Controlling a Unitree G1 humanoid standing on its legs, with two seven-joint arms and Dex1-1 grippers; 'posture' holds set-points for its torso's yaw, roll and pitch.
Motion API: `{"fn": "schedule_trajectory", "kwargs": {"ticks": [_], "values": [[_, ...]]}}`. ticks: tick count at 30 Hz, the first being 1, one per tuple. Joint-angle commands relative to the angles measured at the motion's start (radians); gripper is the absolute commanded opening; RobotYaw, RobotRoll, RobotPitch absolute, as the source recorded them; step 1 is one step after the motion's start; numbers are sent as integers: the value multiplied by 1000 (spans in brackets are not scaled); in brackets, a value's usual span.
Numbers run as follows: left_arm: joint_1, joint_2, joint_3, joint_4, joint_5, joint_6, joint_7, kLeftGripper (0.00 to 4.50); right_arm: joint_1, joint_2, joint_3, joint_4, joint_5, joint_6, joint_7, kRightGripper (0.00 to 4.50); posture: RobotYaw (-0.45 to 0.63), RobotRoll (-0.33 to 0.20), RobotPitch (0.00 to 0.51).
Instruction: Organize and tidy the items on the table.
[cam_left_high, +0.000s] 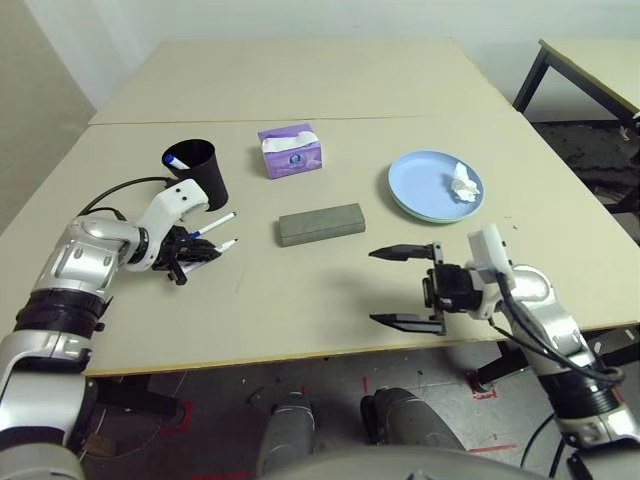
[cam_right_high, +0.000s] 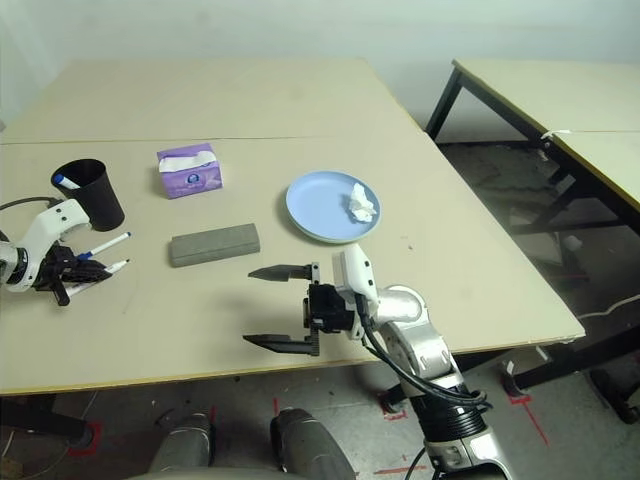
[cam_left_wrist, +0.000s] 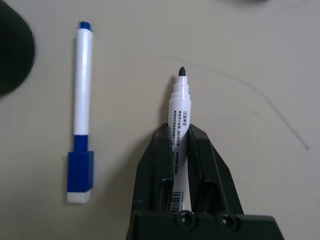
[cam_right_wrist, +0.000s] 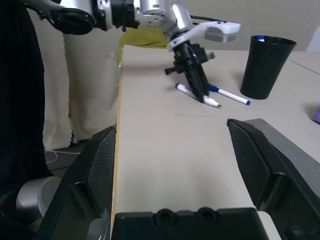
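While the left tool (cam_left_high: 192, 252) rests low on the tabletop (cam_left_high: 330, 290), its two black fingers (cam_left_wrist: 156, 165) are closed around a white marker (cam_left_wrist: 179, 135) that has no cap, so the black tip points out past the fingertips. Just beside it lies a second white marker (cam_left_wrist: 81, 107) with a blue cap and a blue tip, lying flat on the surface and apart from the tool. Both markers are near the black cup (cam_left_high: 198, 171), which stands upright behind them and has another blue-capped marker (cam_left_high: 175, 160) sticking out at its rim.

The right tool (cam_left_high: 405, 287) hovers over the front part of the tabletop with its fingers spread wide apart, and nothing is between them. In the right wrist view its two fingers (cam_right_wrist: 100, 165) frame the bare surface, and the left tool is seen farther away with the markers and the cup.

The grey glasses case (cam_left_high: 321, 223) lies closed near the middle of the tabletop, between the two arms. Behind it, close to the seam, stands the purple tissue box (cam_left_high: 290, 150) with a white tissue coming out of the top. To the right of the case lies the light-blue plate (cam_left_high: 425, 190), which seems to sit on a pale-green one, and a crumpled white tissue (cam_left_high: 463, 183) lies on its right part.
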Motion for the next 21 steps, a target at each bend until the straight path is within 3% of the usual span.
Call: {"fn": "schedule_trajectory", "kwargs": {"ticks": [1,5,10,14,21], "values": [[53,32,39,-102,-93,-63,-129,273,-7,10,7,35,-10,-15,3,4500,-88,0,79],[75,37,122,-161,-185,-102,-163,273,-12,10,-10,63,-10,1,-15,4500,-77,0,84],[91,-17,265,-194,-319,-113,-130,273,-18,5,-41,70,-6,66,-91,4500,-63,0,89],[108,-80,405,-205,-421,-119,-50,273,-17,13,-75,58,-2,169,-209,4500,-46,0,88],[75,-157,576,-216,-493,-163,171,273,-13,60,-120,20,30,286,-362,4500,-24,0,85]]}}
